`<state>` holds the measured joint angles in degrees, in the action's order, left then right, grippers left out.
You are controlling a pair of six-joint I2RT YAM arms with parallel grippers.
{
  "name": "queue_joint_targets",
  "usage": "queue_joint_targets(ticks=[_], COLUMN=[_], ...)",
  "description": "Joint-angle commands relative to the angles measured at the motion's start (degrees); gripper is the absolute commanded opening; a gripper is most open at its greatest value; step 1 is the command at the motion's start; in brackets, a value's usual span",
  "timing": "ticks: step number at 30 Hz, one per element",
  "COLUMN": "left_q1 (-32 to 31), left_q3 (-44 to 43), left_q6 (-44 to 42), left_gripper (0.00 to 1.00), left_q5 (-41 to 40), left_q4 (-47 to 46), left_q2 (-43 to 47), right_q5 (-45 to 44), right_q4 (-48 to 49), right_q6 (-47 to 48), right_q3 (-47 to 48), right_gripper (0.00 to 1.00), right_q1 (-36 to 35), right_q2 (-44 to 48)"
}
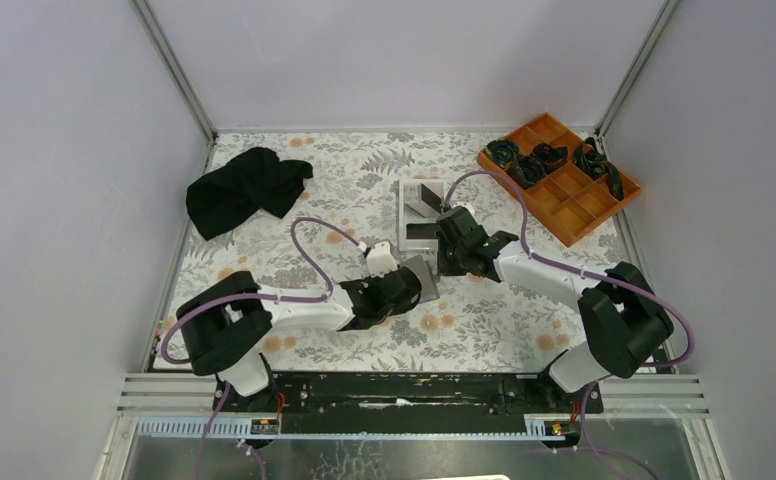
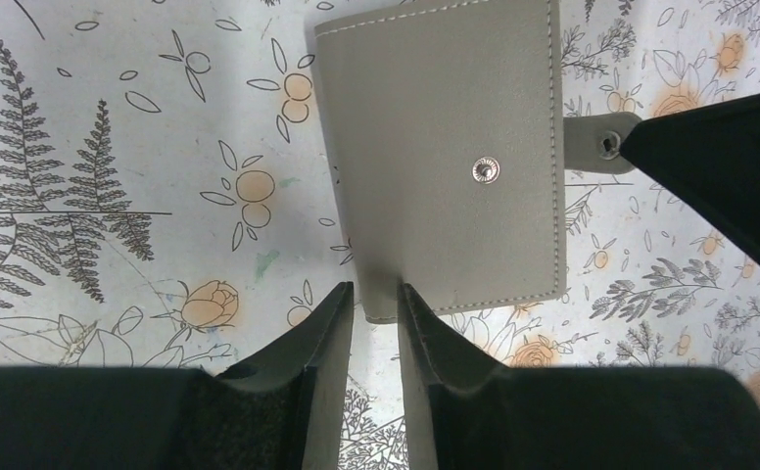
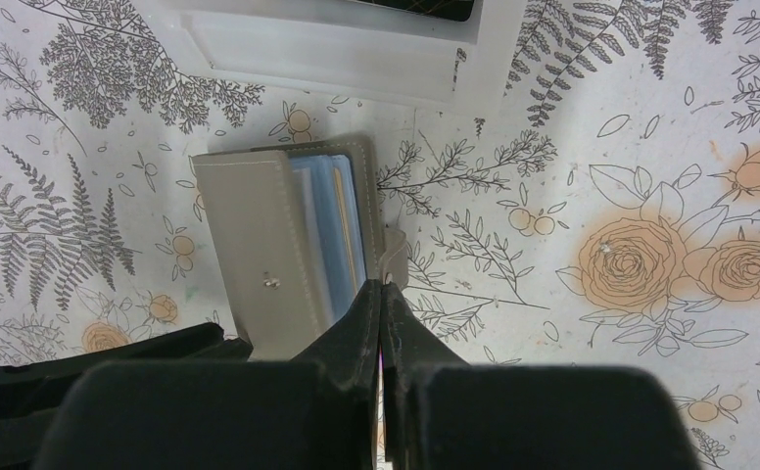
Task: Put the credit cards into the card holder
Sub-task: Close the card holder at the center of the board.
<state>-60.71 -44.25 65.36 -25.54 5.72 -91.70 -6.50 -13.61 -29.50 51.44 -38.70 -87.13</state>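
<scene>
Counter: a counter (image 1: 484, 320) under a pale cloth printed with ferns and orange flowers carries everything.
Cloth: a crumpled black fabric cloth (image 1: 247, 190) lies well apart from the card holder, far to its left.
Orange tray: an orange compartment tray (image 1: 579, 205) with black items in some cells sits well apart from the card holder, far to its right.
White tray: a white rectangular tray with raised walls (image 3: 327, 54) sits just beyond the card holder.
Card holder: the flat grey stitched folding card holder (image 2: 445, 157) lies mid-counter, cover raised, pale blue pockets (image 3: 332, 220) showing.
Credit cards: the dark, thin plastic credit cards (image 1: 421, 232) lie in the white tray, just beyond the card holder; the nearer one's long axis seems to run left to right.
Left end effector: the left end effector (image 2: 374, 313) is narrow, the card holder's near corner in its gap; whether it clamps I cannot tell.
Right end effector: the right end effector (image 3: 384, 294) is closed on the card holder's strap tab (image 2: 599, 144).
Deciding relation: the credit cards lie just ahead of the right end effector, past the card holder; the right arm is nearer.
Snap stud: a silver snap stud (image 2: 487, 169) sits on the card holder's cover.
</scene>
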Motion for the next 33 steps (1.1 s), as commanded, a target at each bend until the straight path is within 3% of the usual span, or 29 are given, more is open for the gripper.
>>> queue_joint_targets(ticks=[1, 22, 33], left_q1=[0.07, 0.31, 0.25], left_q3=[-1.75, -3.23, -3.33], left_q6=[-1.19, -0.77, -0.02], left_gripper=[0.31, 0.35, 0.42], left_q5=[-1.54, 1.01, 2.40], left_q4=[-2.01, -3.20, -2.55], left_q2=[-1.58, -5.62, -6.91], right_q5=[-1.12, 1.30, 3.29], right_q4=[-0.97, -1.67, -1.40], right_q6=[1.36, 2.01, 1.98], right_q3=[2.72, 4.98, 6.06], right_gripper=[0.00, 0.00, 0.00], right_q1=[-0.94, -1.94, -3.15], right_q2=[0.30, -1.05, -3.27])
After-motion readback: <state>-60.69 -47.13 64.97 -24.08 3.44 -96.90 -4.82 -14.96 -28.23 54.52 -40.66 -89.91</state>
